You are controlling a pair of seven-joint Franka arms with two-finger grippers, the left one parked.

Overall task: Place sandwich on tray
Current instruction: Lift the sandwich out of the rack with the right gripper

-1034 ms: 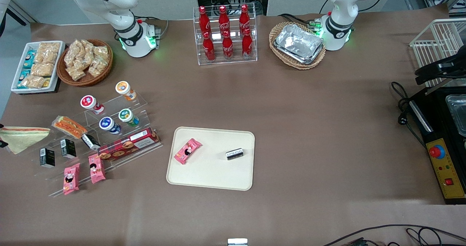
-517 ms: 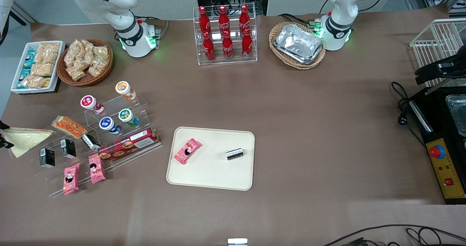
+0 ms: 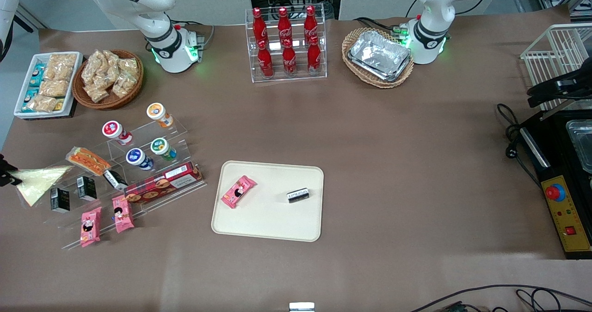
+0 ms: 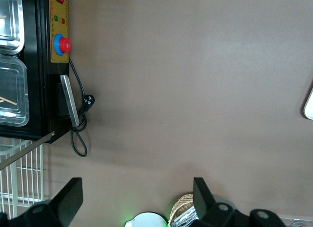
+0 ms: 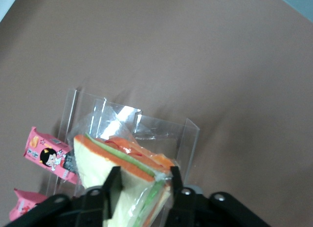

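The sandwich (image 3: 36, 181), a pale cream wedge in clear wrap, hangs at the working arm's end of the table, beside the clear acrylic stand (image 3: 138, 164). My gripper (image 3: 4, 176) is closing on it, barely inside the front view's edge. In the right wrist view both fingers close on the sandwich (image 5: 105, 161), its orange-red and green filling strip showing between them at the gripper (image 5: 144, 182). The cream-beige tray (image 3: 273, 219) lies flat mid-table, well apart from the sandwich, nearer the front camera than the bottle rack.
A pink snack packet (image 3: 238, 191) and a small black packet (image 3: 298, 194) lie on the tray. The acrylic stand holds a smaller sandwich (image 3: 88, 160), cups, black packets, a biscuit box and pink packets (image 5: 49, 156). Cola bottles (image 3: 286, 41) stand farther from the camera.
The gripper has moved slightly down and toward the stand with the sandwich. The sandwich has tilted, so it looks narrower and its filling strip has turned out of the front view.
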